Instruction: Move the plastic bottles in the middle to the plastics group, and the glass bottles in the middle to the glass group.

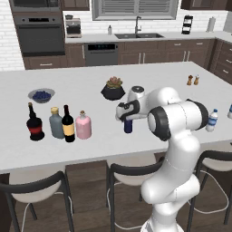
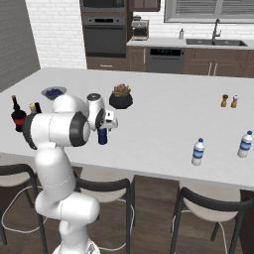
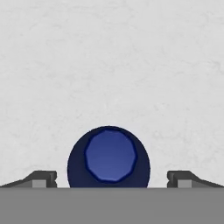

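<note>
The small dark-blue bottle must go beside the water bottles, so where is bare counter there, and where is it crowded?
Bare white counter lies between the two clear blue-labelled water bottles and stretches back to the small orange shakers. The left end is crowded: black red-labelled bottle, grey-blue bottle, dark wine bottle and pink bottle stand in a tight row.

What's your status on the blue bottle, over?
Gripper open, directly above the small dark-blue bottle, fingertips either side, not gripping. Bottle upright mid-counter. Wine bottle and pink bottle already by the glass group. Nothing in the way.
</note>
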